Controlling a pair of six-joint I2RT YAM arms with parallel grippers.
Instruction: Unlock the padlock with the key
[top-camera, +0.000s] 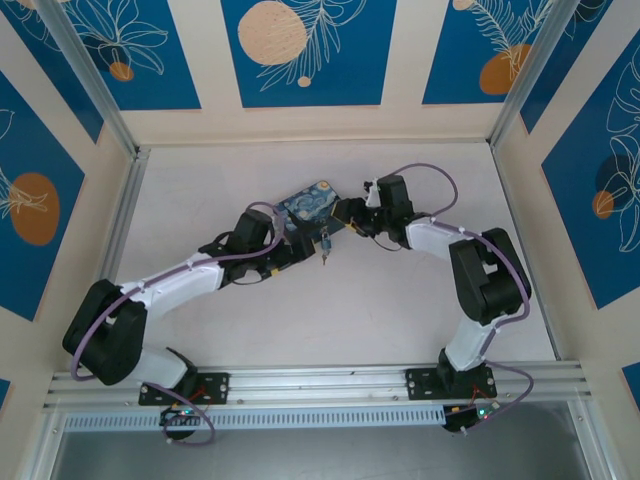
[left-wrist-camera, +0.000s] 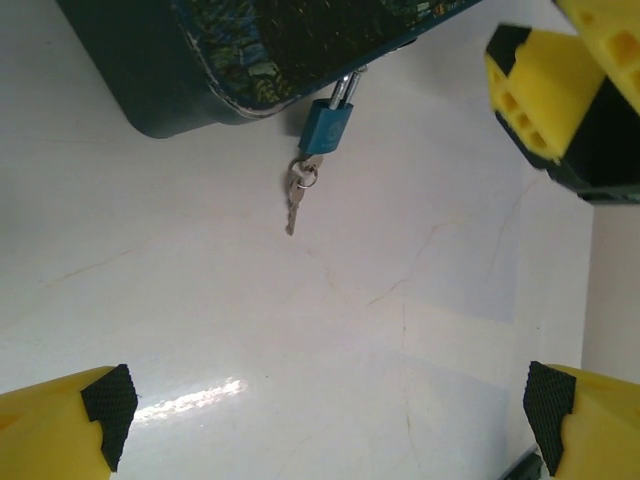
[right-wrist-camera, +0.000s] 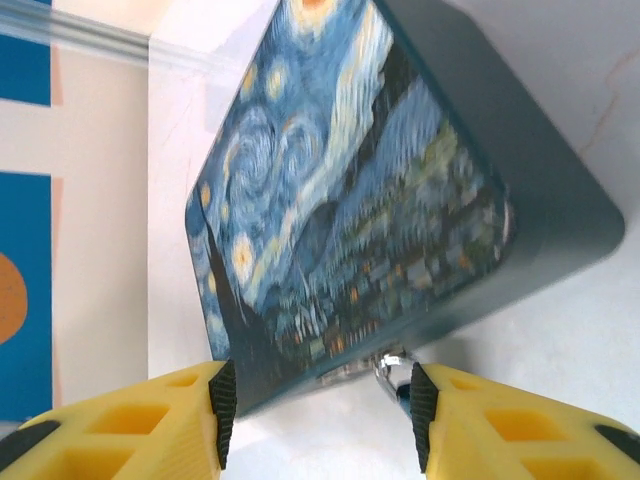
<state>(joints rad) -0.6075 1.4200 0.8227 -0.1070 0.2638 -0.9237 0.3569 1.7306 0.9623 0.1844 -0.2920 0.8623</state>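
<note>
The small blue padlock (left-wrist-camera: 325, 125) hangs from the front hasp of the starry-night tin (left-wrist-camera: 250, 50). The thin silvery key (left-wrist-camera: 297, 195) sticks out of the padlock's bottom and lies on the table with its ring. My left gripper (left-wrist-camera: 320, 420) is open a short way to the left of the key, with nothing between its fingers. My right gripper (right-wrist-camera: 316, 415) is open and hovers at the tin's (right-wrist-camera: 350, 200) right end. The padlock's shackle (right-wrist-camera: 393, 368) sits just inside its right finger. From above, padlock (top-camera: 323, 243) and key (top-camera: 325, 258) lie between both grippers.
The white table (top-camera: 330, 320) is bounded by patterned walls with a metal rail along the left side (top-camera: 118, 215). The right gripper's yellow fingers (left-wrist-camera: 545, 95) show at the upper right of the left wrist view, close to the padlock.
</note>
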